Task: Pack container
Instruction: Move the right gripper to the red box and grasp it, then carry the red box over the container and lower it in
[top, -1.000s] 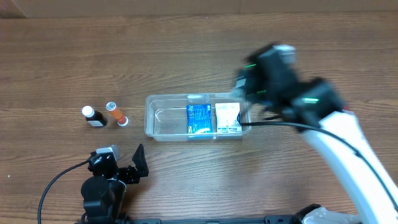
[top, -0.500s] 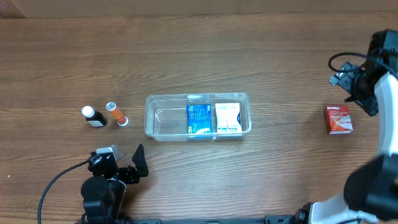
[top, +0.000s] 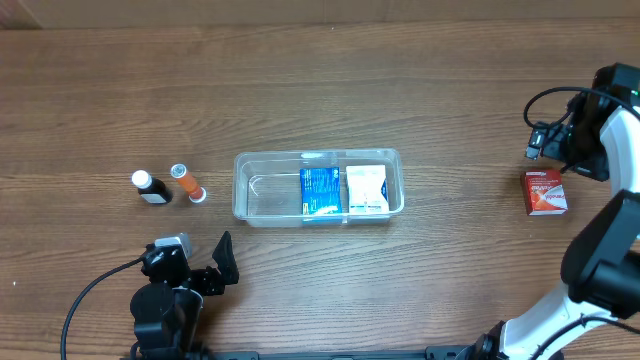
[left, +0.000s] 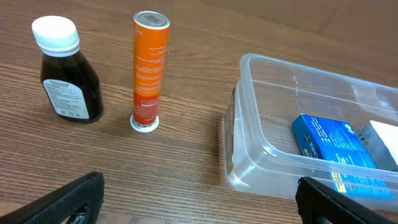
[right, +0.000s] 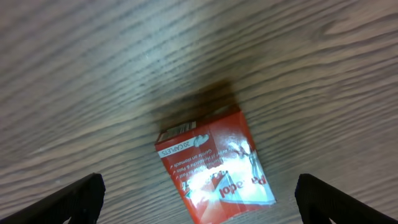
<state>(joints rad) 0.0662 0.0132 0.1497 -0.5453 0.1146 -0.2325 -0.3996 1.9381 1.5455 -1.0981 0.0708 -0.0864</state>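
Overhead view: the container (top: 262, 190) is sitting at the centre of the wooden table (top: 320, 80), long side running 9 to 3 o'clock. Inside it, a blue box (top: 319, 191) is lying mid-bin, and a white box (top: 367, 188) is lying just beside it at its 3 o'clock. The bin's 9 o'clock end is showing bare floor.

At the container's 9 o'clock, apart from it, a dark bottle (top: 151, 187) with a white cap and an orange tube (top: 187, 182) are standing near each other. The left wrist view is showing both upright, the tube resting on its white end.

A red box (top: 545, 191) is lying well apart at the container's 3 o'clock.

The left gripper (left: 199, 205) is hovering at the container's 7 o'clock, fingers spread wide, holding nothing.

The right gripper (right: 199, 199) is hovering above the red box, toward its 12 o'clock in the overhead view, fingers spread wide on either side, not touching the carton.
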